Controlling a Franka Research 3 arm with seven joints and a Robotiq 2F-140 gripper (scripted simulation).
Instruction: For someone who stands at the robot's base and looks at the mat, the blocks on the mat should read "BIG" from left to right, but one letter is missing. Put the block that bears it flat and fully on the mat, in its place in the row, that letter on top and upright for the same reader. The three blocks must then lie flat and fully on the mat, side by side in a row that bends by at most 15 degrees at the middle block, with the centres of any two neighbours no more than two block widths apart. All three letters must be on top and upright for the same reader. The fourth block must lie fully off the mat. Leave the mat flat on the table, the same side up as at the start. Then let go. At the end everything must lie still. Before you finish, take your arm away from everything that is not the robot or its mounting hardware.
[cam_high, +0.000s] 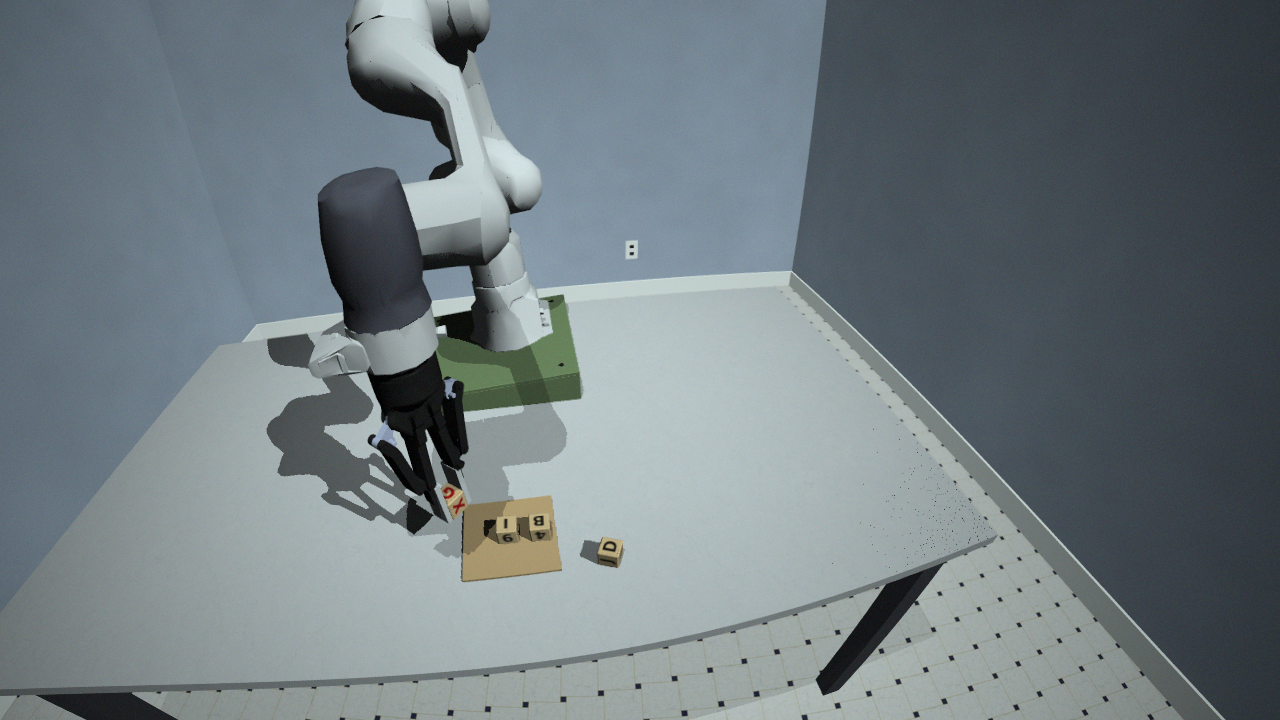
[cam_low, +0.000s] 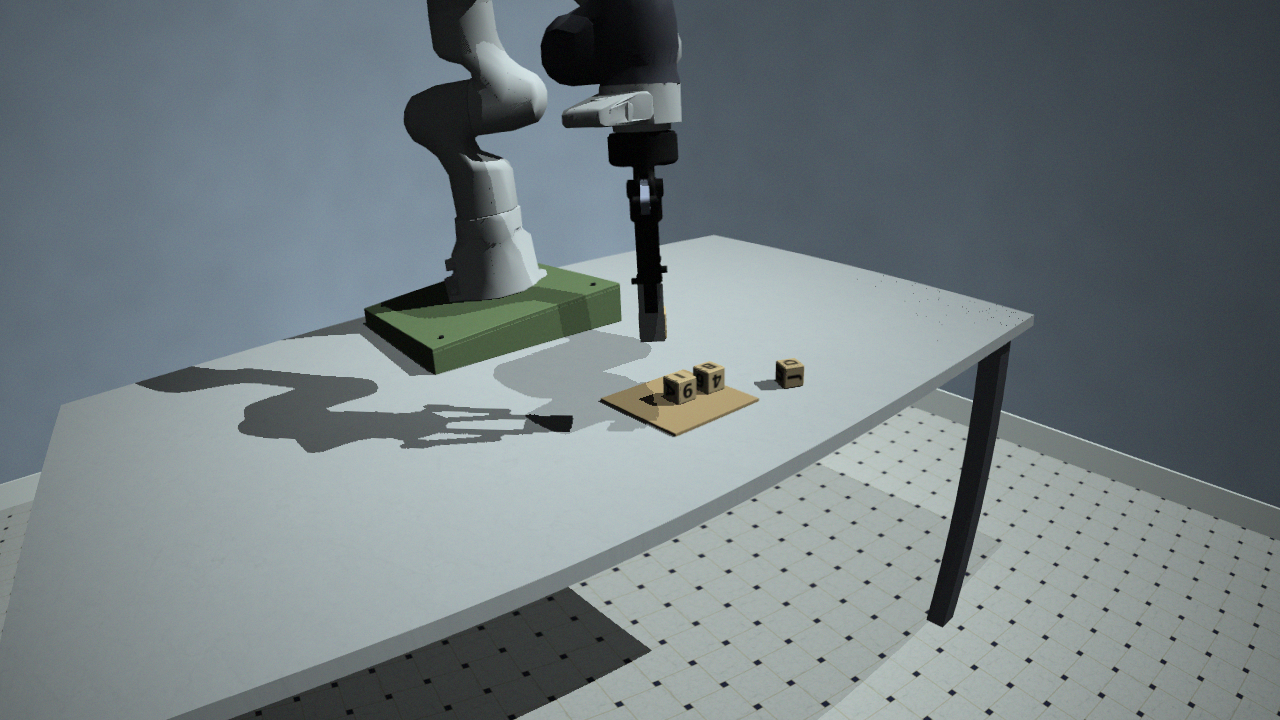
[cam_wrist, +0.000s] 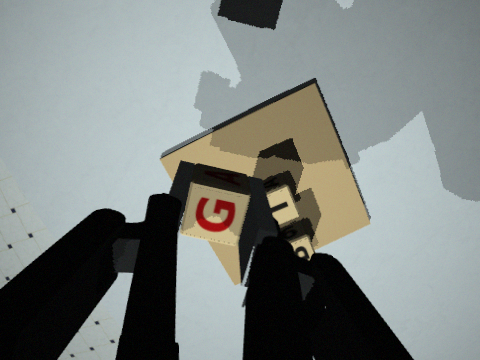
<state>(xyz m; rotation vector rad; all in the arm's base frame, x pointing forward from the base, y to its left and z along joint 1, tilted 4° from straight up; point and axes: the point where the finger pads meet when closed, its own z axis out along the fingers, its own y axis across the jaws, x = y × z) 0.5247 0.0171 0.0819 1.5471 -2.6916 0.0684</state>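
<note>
My gripper is shut on the G block, a wooden cube with red letters. It holds the block tilted in the air, just off the mat's corner on the side of the I block. In the wrist view the red G faces the camera between my fingers. The tan mat lies flat on the table. On it the I block and the B block stand side by side. In the exterior view the held block hangs above the table behind the mat.
The D block lies on the table off the mat, beyond the B block; it also shows in the exterior view. The green robot base plate stands behind the mat. The table's front edge runs close to the mat.
</note>
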